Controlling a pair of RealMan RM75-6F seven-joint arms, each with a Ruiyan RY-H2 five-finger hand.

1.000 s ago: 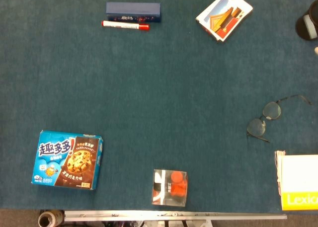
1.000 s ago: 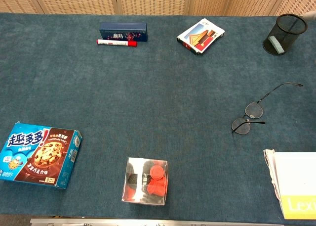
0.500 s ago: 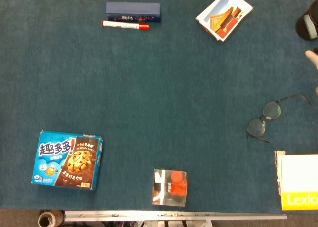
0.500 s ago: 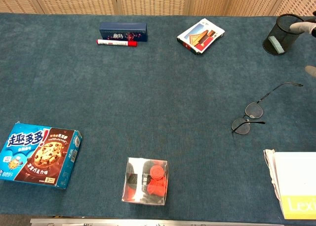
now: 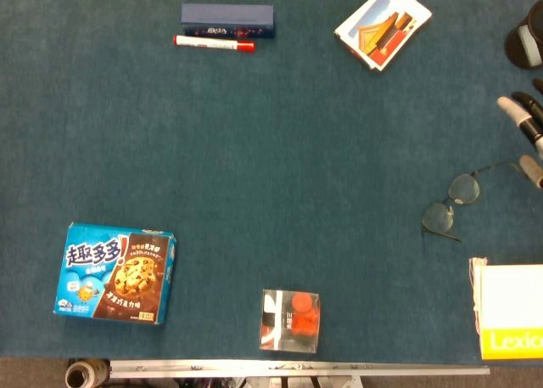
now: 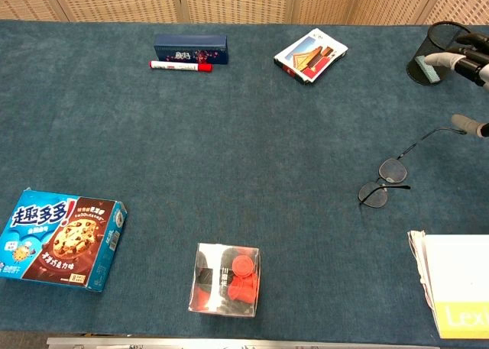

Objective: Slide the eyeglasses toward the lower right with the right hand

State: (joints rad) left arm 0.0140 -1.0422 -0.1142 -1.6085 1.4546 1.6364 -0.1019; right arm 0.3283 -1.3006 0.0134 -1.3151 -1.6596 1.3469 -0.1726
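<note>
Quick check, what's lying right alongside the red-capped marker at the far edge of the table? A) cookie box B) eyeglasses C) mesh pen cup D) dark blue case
D: the dark blue case sits just behind the red-capped marker, parallel to it, while the other three things lie elsewhere on the table.

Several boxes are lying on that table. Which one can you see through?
The small clear box at the near edge, with red pieces visible inside. The cookie box, the dark blue box and the yellow-and-white box are all opaque.
</note>
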